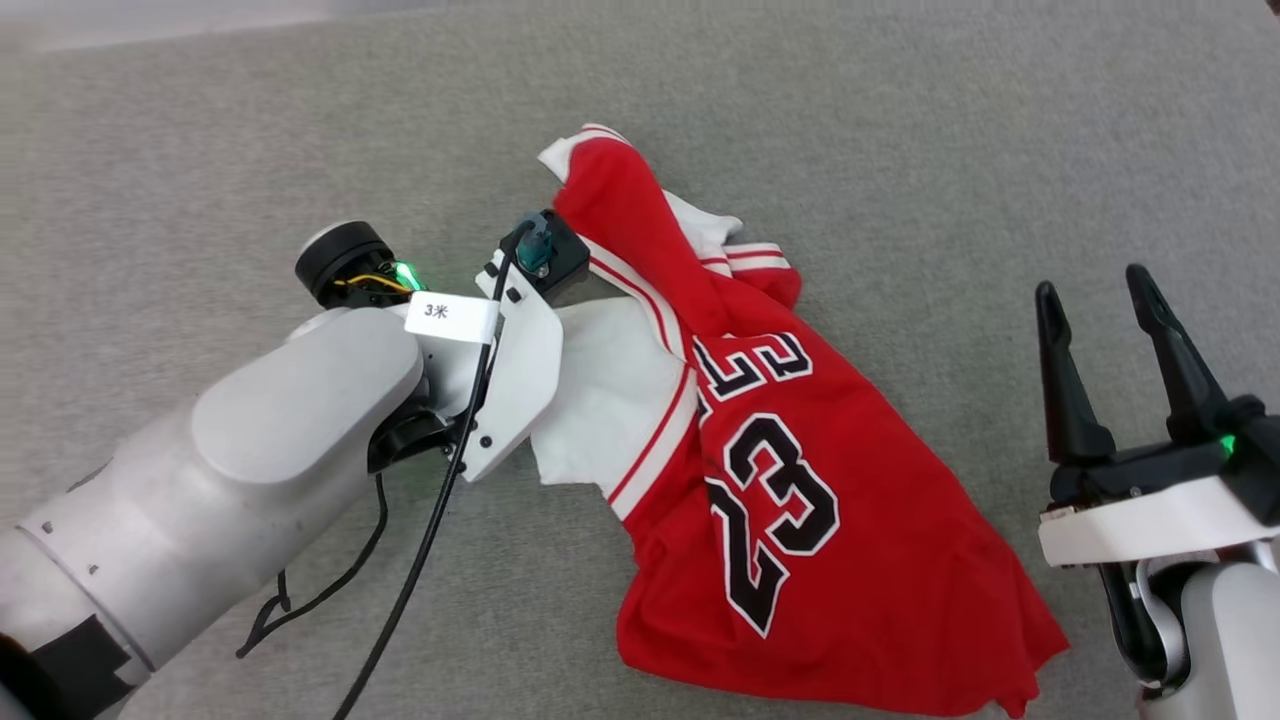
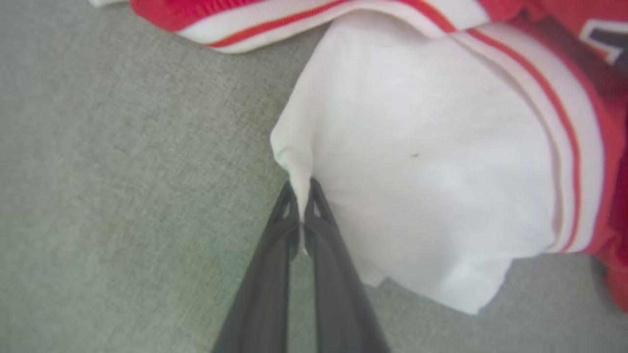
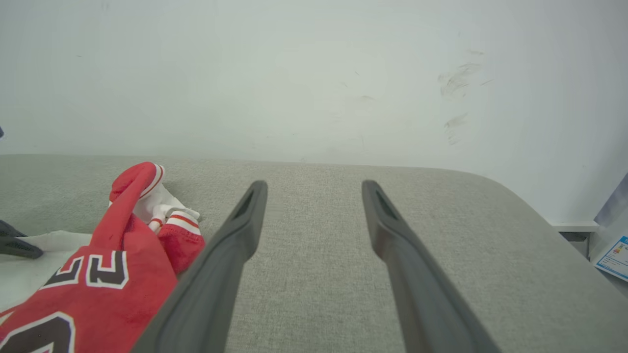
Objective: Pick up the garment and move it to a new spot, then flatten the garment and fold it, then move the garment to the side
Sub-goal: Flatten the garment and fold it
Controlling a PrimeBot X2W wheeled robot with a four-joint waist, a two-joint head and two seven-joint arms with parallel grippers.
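Pinching the white sleeve (image 2: pixel 422 162) of the garment (image 1: pixel 850 560), the left gripper (image 2: pixel 300 193) is clamped tight; the right gripper (image 1: pixel 1092 282) stands spread and empty nearby.

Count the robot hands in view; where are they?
2. The left hand is shut on the white sleeve of the garment; the right hand is open, at the head view's lower right.

Bright, even light; faint soft shadows; left wrist view slightly blurred.

Garment (image 1: pixel 880 540) between left pincer (image 2: pixel 301 190) and right pincer (image 1: pixel 1092 282)
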